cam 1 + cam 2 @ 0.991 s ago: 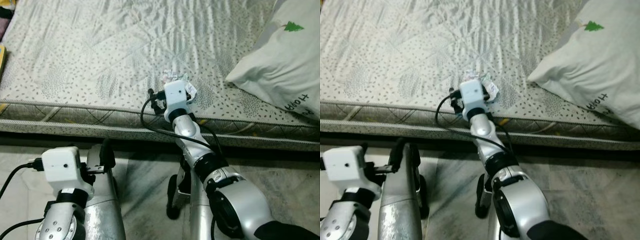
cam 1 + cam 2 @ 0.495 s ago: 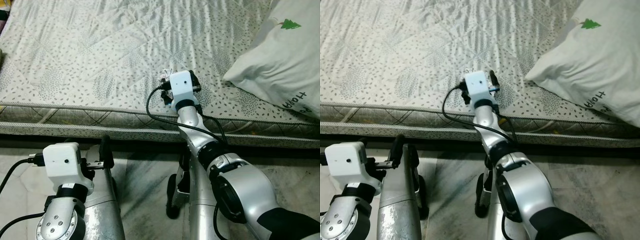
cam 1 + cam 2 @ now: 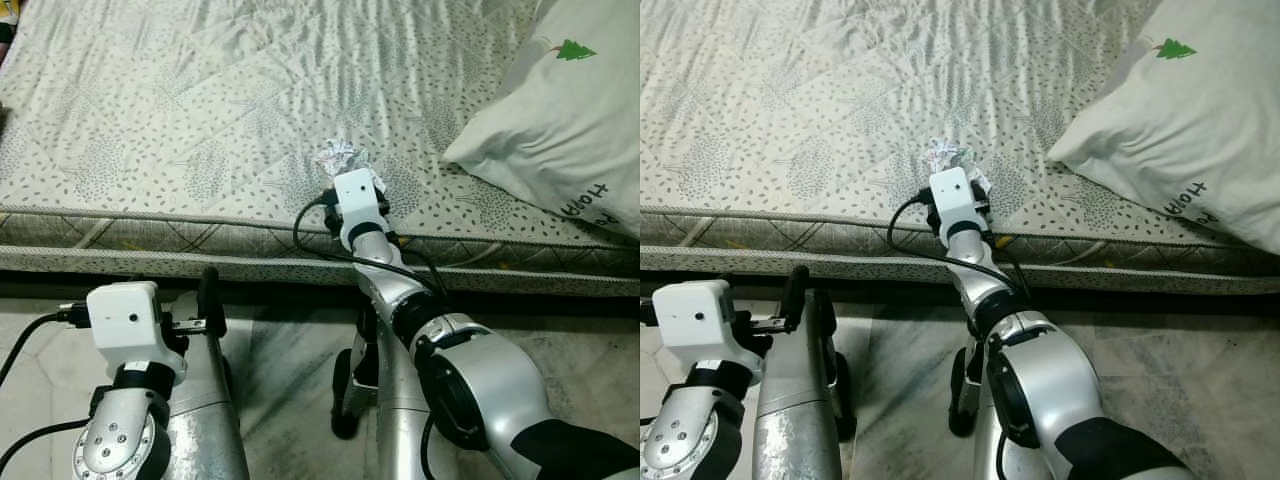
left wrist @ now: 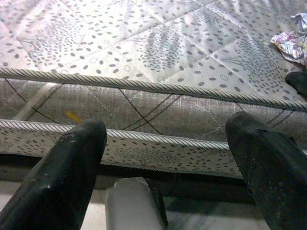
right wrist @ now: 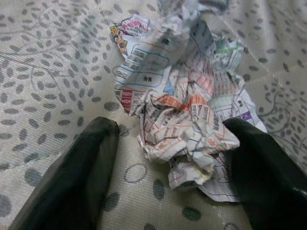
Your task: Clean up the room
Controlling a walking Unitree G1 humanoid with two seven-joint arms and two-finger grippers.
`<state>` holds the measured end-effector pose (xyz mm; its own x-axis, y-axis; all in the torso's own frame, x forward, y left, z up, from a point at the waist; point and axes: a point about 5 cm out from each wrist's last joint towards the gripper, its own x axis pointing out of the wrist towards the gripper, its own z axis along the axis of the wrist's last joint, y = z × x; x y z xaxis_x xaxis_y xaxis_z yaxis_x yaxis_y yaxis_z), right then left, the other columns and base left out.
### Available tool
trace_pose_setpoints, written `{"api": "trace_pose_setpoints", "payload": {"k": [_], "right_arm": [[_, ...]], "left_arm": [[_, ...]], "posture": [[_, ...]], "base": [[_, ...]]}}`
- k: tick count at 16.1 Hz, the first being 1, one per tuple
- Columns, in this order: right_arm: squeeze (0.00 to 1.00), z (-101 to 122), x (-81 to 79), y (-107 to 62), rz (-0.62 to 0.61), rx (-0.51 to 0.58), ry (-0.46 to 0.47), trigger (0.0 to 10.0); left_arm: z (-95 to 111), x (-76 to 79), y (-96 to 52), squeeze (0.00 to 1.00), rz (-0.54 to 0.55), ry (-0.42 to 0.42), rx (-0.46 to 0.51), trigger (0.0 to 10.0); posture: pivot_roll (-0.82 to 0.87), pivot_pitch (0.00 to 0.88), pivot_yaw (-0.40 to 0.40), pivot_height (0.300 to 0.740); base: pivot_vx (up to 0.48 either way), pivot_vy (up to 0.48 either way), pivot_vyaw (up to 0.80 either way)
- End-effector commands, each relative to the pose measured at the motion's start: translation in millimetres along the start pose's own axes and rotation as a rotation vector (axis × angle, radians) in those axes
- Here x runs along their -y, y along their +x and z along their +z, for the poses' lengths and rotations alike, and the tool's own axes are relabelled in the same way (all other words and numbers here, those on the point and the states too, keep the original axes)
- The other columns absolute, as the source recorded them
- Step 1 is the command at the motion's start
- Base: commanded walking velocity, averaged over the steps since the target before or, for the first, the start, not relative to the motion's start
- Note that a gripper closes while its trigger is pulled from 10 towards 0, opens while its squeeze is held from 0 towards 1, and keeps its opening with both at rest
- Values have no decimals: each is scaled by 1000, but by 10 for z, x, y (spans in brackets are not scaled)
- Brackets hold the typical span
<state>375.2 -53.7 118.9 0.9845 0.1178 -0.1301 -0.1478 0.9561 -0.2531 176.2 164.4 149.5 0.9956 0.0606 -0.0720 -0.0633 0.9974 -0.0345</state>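
step: grasp paper | paper (image 5: 180,122) near mattress (image 3: 150,120) front edge, dead ahead between spread right gripper (image 5: 175,163) fingers | left gripper (image 4: 168,158) spread, idle, farther

Bedroom in a home: quilted patterned mattress (image 3: 200,120) across upper frame, printed pillow (image 3: 560,110) upper right, tiled floor (image 3: 290,350) below

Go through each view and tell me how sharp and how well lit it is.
Left eye view: evenly lit, sharp, crumpled paper on the mattress is crisp. Right eye view: the same, no glare. Left wrist view: mattress edge sharp, the near fingers soft and dark. Right wrist view: paper print fairly sharp, the right pincer fingers blurred, shading the fabric.
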Motion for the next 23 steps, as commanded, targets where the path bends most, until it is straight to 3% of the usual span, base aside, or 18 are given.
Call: {"api": "trace_pose_setpoints", "payload": {"k": [1,10,20,23], "right_arm": [[0,-206,-29,-54,13,-96,22,0],[0,-210,57,-37,10,-104,91,0],[0,-135,31,-21,45,-67,117,0],[0,-37,20,-10,166,13,138,0]], "left_arm": [[-74,-13,-15,0,4,9,-32,10000],[-72,-25,118,0,4,16,-5,10000],[-41,-38,285,0,-8,17,45,10000],[-49,-70,398,0,-7,8,66,10000]], "posture": [[239,298,-111,517],[230,259,-116,517],[229,193,-120,517],[206,133,-118,517]], "base": [[0,0,0],[0,0,0],[0,0,0],[0,0,0]]}}
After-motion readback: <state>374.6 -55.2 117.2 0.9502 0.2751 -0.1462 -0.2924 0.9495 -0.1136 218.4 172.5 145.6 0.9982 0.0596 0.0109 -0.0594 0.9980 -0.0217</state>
